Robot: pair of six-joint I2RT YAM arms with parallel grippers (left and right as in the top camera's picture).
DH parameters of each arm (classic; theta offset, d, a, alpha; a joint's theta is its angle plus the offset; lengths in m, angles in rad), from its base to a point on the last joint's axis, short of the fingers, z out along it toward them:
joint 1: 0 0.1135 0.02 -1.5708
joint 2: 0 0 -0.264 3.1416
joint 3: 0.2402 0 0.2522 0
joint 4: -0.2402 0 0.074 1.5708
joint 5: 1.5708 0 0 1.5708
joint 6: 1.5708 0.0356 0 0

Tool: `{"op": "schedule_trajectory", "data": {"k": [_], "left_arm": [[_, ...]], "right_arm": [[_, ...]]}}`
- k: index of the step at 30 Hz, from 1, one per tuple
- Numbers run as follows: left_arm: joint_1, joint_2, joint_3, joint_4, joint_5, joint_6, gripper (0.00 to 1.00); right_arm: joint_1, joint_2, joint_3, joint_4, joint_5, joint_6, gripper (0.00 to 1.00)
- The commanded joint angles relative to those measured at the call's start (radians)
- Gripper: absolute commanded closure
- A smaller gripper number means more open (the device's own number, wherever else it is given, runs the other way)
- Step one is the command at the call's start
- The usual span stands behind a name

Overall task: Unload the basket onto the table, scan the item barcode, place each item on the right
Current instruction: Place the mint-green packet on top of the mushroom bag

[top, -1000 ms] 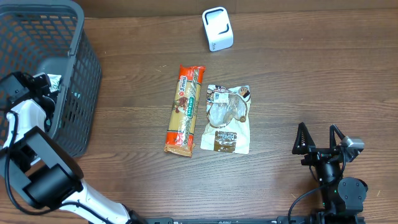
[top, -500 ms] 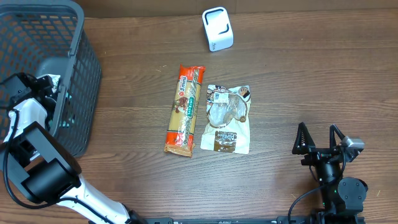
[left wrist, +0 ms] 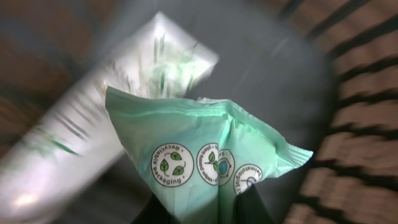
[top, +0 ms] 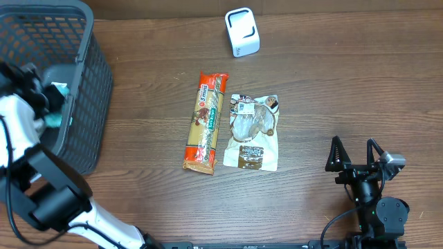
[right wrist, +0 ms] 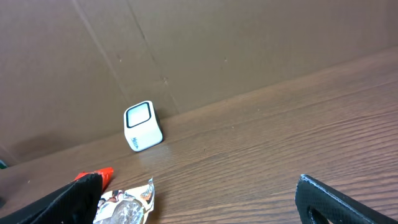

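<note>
A dark, wood-grained table (top: 346,69) is backed by a plain brown cardboard wall (right wrist: 249,37), seen in the right wrist view. Since a second ago the left gripper (top: 48,104), which hung open inside the grey shopping basket (top: 90,62), has been shut on a green pouch (left wrist: 205,155). The arm has also shifted within the basket, and the surroundings in the left wrist view are smeared by motion. The pick is therefore judged done. What remains is lifting the pouch clear of the basket wall and carrying it to the barcode scanner (top: 241,32), which stands well apart from this gripper, across the table. The pouch is pinched at its lower end and stands up out of the jaws. It is a soft, matte film bag with a crimped seam and flared corners, so it is likely to flop and crease in transit. Round eco-packaging seals are printed on the facing side, and no barcode is seen there. Just beyond the gripper, behind the pouch, a glossy white package (left wrist: 93,124) is blurred. The right gripper (top: 354,152) is held wide open and empty. The boxy white scanner lies ahead of it and to its left, and a long orange packet (top: 205,123) and a crinkled clear snack bag (top: 253,131) lie flat side by side nearer to it.
</note>
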Motion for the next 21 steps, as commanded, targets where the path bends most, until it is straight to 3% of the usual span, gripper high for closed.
{"op": "schedule_trajectory", "data": {"k": [1,10,15,21], "left_arm": [[-0.002,-0.204,0.217,-0.091,0.147,-0.042,0.96],[-0.086,-0.455,0.312,-0.320,0.264,-0.058,0.96],[-0.298,-0.455,0.268,-0.433,0.260,-0.063,0.96],[-0.582,-0.421,0.055,-0.344,0.142,-0.161,0.96]], "right_arm": [[-0.008,-0.007,-0.010,0.004,0.006,-0.001,0.00],[-0.008,-0.007,-0.010,0.004,0.006,-0.001,0.00],[-0.008,-0.007,-0.010,0.004,0.006,-0.001,0.00],[-0.008,-0.007,-0.010,0.004,0.006,-0.001,0.00]]}}
